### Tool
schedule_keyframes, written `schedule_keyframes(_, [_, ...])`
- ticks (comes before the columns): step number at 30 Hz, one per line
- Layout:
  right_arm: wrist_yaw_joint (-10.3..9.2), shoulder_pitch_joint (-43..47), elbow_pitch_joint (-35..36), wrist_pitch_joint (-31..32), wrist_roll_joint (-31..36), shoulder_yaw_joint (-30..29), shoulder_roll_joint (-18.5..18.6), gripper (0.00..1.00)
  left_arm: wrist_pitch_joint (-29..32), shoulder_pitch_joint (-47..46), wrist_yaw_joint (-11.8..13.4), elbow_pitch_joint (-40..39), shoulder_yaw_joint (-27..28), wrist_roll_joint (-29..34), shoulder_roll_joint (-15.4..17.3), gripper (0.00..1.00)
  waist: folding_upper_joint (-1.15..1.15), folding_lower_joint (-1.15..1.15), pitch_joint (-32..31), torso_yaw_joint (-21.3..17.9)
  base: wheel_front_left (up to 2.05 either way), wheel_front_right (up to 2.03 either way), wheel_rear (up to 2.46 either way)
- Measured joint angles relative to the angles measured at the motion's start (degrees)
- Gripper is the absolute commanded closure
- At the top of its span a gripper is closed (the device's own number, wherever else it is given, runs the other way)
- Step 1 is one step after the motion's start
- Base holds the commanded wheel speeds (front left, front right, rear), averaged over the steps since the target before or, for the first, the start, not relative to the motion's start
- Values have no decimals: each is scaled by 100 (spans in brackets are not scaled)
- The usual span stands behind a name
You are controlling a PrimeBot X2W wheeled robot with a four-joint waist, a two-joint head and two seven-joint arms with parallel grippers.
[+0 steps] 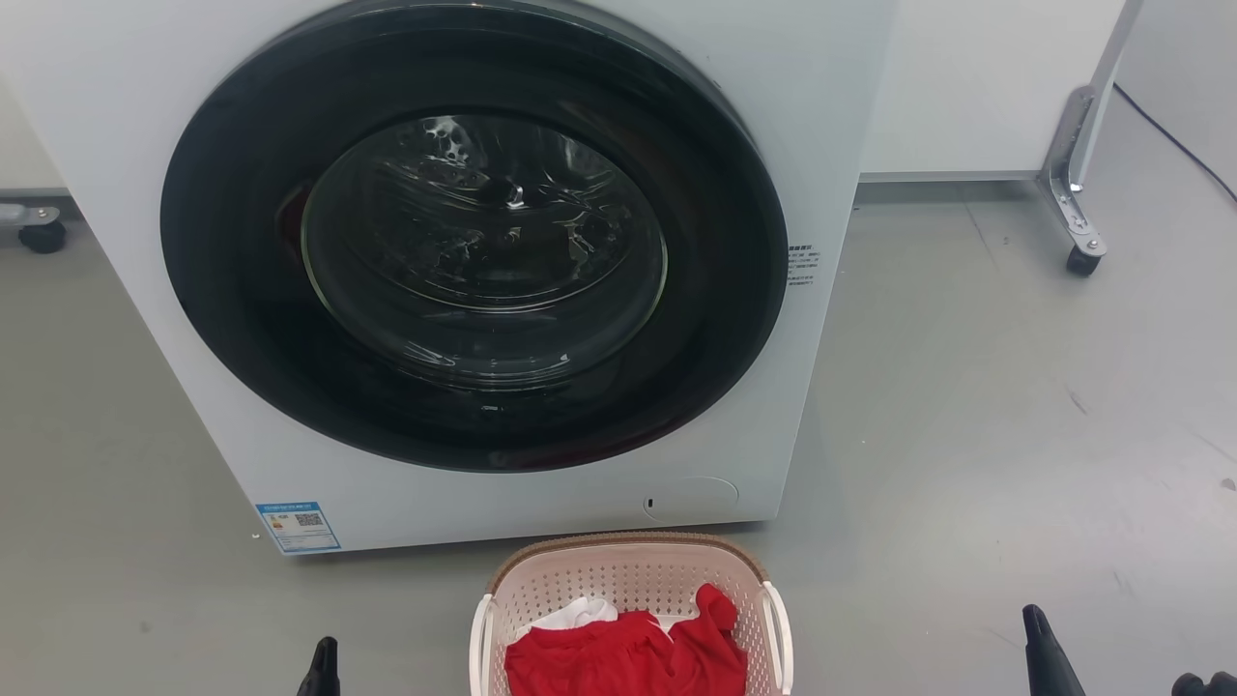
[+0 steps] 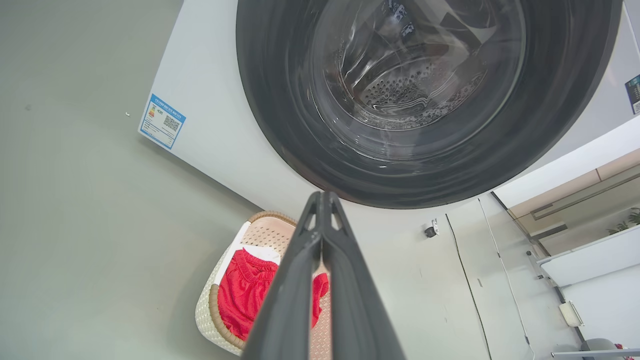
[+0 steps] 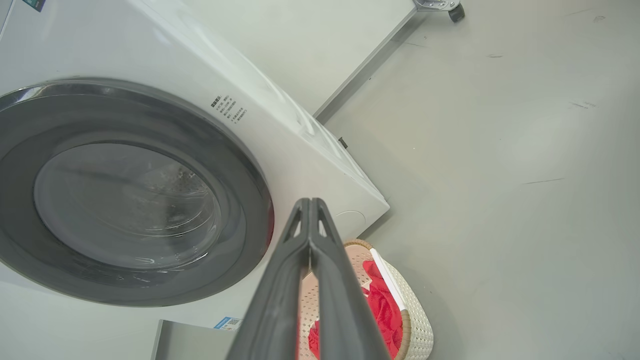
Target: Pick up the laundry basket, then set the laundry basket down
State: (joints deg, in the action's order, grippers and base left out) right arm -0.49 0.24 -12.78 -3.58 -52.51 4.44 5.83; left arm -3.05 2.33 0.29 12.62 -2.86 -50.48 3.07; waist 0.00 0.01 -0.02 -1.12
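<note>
The left gripper (image 2: 322, 207) has its two long dark fingers pressed together at the tips, with nothing between them. The right gripper (image 3: 310, 210) is closed in the same way and is also empty.

The small rounded-rectangular pale pink-beige perforated plastic laundry basket (image 1: 618, 578), with a brown woven-look rim and white side handles, stands on the grey floor (image 1: 966, 406) between the two grippers. In the head view it is nearer the left gripper's tip than the right's, and clear of both. In the left wrist view the basket lies beyond and to the left of the closed fingers, which hide its far side. In the right wrist view it lies just right of the closed fingers and partly behind them.

A crumpled red cloth (image 1: 628, 659) fills most of the basket, and a bit of white cloth (image 1: 580, 612) shows at its back edge.

Past the fingertips of both grippers, just beyond the basket, stands a white front-loading washing machine (image 1: 831, 116). Its round dark-rimmed glass door (image 1: 483, 242) is closed. A small blue label (image 1: 298, 527) sits at the machine's lower corner, on the left gripper's side.
</note>
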Motion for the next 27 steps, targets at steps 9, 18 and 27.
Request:
schedule_keyframes(9, [123, -98, -68, 176, -697, -216, -53, 100, 183, -118, -125, 73, 138, -725, -5, 100, 0, 0, 2, 20, 0, 0, 0])
schedule_keyframes(18, [255, -206, -148, 357, -1394, -432, -118, 100, 353, -244, -265, 151, 282, -1452, -18, 100, 0, 0, 4, 40, 0, 0, 0])
schedule_keyframes(27, [398, -276, -233, 541, -2094, -645, -178, 100, 506, -359, -391, 225, 428, -2179, -37, 100, 0, 0, 7, 60, 0, 0, 0])
